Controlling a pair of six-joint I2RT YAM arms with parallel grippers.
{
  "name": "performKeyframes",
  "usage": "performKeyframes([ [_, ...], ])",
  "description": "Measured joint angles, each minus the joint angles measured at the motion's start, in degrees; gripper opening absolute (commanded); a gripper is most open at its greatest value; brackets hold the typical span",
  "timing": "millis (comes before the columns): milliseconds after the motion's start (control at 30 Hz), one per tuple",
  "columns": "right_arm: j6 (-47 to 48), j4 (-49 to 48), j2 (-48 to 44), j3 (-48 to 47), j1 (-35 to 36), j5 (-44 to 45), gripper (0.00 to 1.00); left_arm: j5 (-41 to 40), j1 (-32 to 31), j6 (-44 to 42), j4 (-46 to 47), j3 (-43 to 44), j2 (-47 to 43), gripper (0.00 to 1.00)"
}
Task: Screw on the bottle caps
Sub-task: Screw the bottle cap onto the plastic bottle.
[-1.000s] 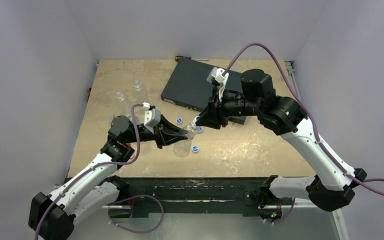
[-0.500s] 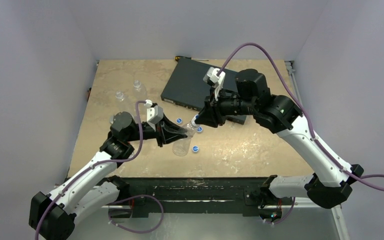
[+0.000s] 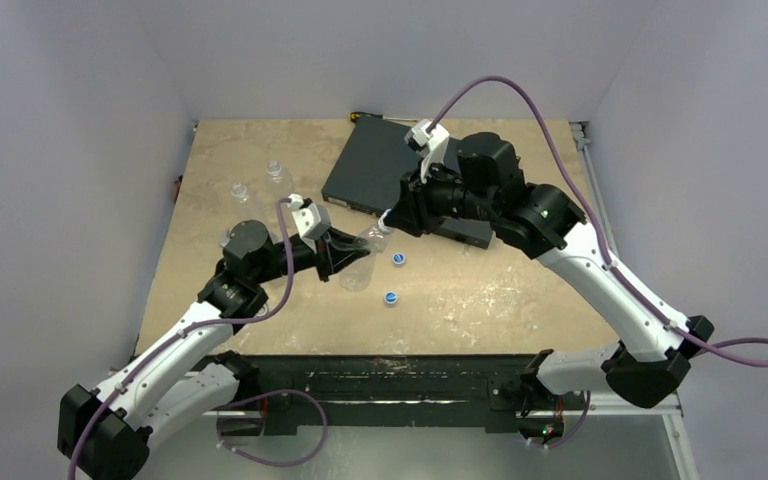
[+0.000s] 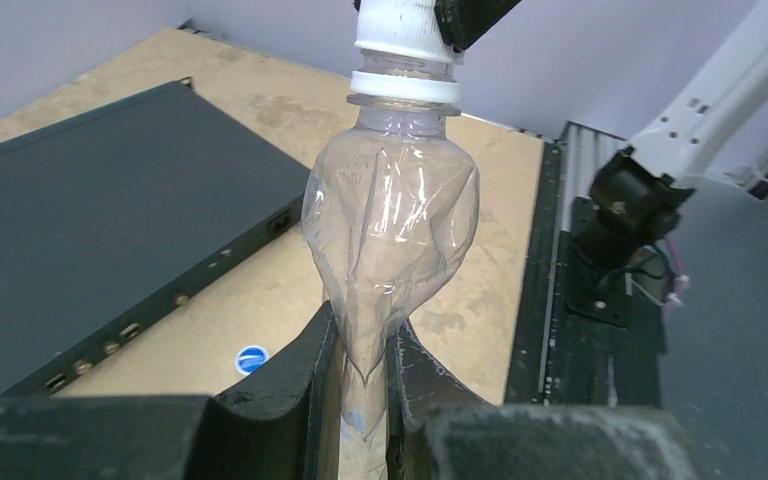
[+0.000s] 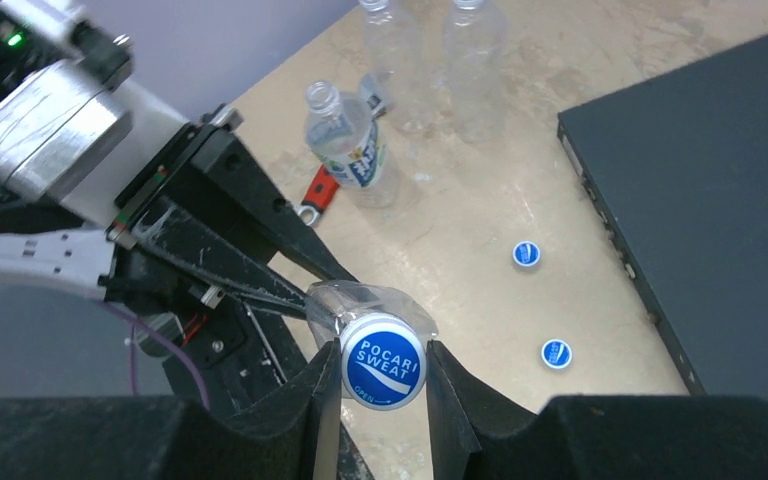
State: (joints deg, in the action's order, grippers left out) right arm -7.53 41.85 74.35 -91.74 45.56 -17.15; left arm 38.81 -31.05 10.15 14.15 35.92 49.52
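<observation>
Since one second ago, both arms have been moved slightly toward the far side of the beige table (image 3: pixel 520 300), and the clear crumpled plastic bottle (image 4: pixel 390 220) has been carried with them, tilted between the two tools. The bottle is pinched around its middle by the left gripper (image 4: pixel 360 350), whose black fingers are pressed so hard that the wall is folded inward. The round blue cap with white lettering (image 5: pixel 382 358) is clamped between the fingers of the right gripper (image 5: pixel 380 372) and sits on the neck above the white ring; whether the thread is already caught is not clearly shown, though it seems so.

For a good turn, the cap should be kept in line with the neck, pushed lightly along it and rotated by the wrist, while the bottle is held against twisting. Harder squeezing should be avoided, since the thin wall would probably give way. Three loose blue caps (image 5: pixel 527 254) are left on the table near the flat black box (image 5: pixel 700 180).
</observation>
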Motion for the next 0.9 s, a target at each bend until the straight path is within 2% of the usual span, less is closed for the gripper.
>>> performKeyframes([
  [267,-11.34,-2.86,6.19,-2.14,-0.61,9.35,0.08,-14.99,-1.4,-8.17,-1.95,0.57,1.2,0.0],
  [400,-16.85,-2.38,9.49,-4.22,-1.44,14.12,0.05,-26.12,-5.92,-14.32,-1.31,1.62,4.42,0.0],
  [567,-23.32,-2.4,14.32,-6.25,-2.27,18.84,0.07,-38.56,-9.53,-18.67,1.22,1.68,8.74,0.0],
  [733,-27.87,-2.69,17.29,-7.54,-2.93,21.42,0.25,-45.09,-11.02,-21.31,3.8,1.68,12.13,0.0],
  [800,-28.92,-2.34,18.08,-8.57,-2.93,22.21,0.4,-46.1,-11.1,-21.81,4.55,1.68,12.59,0.0],
  [900,-30.01,-0.94,18.32,-10.03,-2.93,22.4,0.67,-46.42,-11.17,-22.01,5.22,1.68,12.59,0.0],
])
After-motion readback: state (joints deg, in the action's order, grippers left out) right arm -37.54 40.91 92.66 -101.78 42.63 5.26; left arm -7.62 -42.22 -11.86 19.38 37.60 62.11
